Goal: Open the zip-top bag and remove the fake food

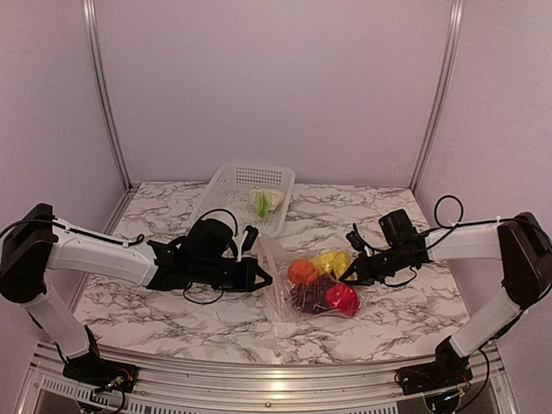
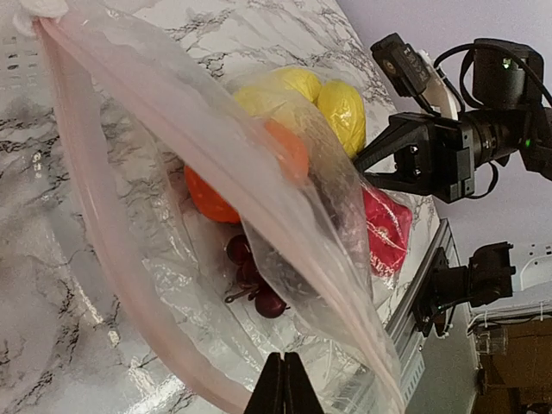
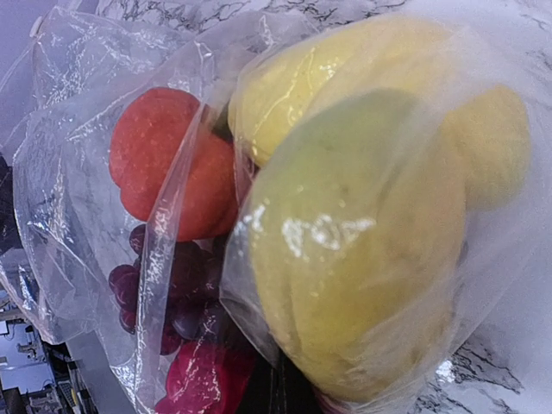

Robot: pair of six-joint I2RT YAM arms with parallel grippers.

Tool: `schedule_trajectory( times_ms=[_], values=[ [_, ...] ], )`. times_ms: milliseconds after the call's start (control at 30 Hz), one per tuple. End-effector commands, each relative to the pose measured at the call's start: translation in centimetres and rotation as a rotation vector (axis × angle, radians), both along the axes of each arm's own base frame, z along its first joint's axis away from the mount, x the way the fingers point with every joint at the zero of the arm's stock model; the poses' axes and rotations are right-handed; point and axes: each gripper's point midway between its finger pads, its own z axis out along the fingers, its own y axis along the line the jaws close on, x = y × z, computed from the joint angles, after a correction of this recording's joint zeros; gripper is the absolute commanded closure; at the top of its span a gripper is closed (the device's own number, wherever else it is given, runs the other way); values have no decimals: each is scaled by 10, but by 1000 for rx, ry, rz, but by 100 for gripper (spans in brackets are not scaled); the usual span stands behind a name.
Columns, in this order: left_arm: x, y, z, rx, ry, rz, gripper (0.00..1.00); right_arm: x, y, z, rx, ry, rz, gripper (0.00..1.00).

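Clear crinkly zip-top bag (image 1: 278, 293) of plastic fake food (image 1: 303, 272) on marble surface (image 1: 172, 321); left tool (image 1: 264, 280) and right tool (image 1: 348, 276) each closed, only the right one pinching its film.

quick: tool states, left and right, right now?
Left tool: closed, empty, at the mouth of the large clear crinkly plastic zip-top bag.
Right tool: closed on the same bag, beside the yellow plastic food pieces.

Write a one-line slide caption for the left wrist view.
Left gripper closed at the mouth of the zip-top bag, fake food inside, right gripper at its far side.
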Motion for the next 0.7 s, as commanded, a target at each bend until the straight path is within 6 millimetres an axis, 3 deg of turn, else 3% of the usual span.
schedule_trajectory(
  times_ms=[0, 167, 200, 267, 333, 467, 567, 667],
  values=[
    [2, -23, -2, -46, 49, -43, 100, -11, -10, -25, -91, 70, -24, 100],
    [-2, -59, 12, -187, 42, -157, 99, -12, -10, -28, -83, 76, -34, 100],
    [-5, -65, 10, -180, 42, -184, 98, -12, -9, -28, -81, 80, -36, 100],
    [-5, -69, -12, -61, 26, -199, 97, -13, -9, -29, -80, 82, -36, 100],
    [0, -58, -39, 71, 23, -173, 95, -13, -10, -29, -85, 83, -35, 100],
    [8, -19, -82, 221, 81, -64, 94, -16, -13, -30, -100, 83, -32, 100],
    [-2, 11, -109, 309, 121, -37, 95, -19, -16, -33, -113, 84, -32, 100],
    [-12, 26, -134, 398, 149, -67, 94, -23, -17, -36, -117, 91, -27, 100]
  ],
)
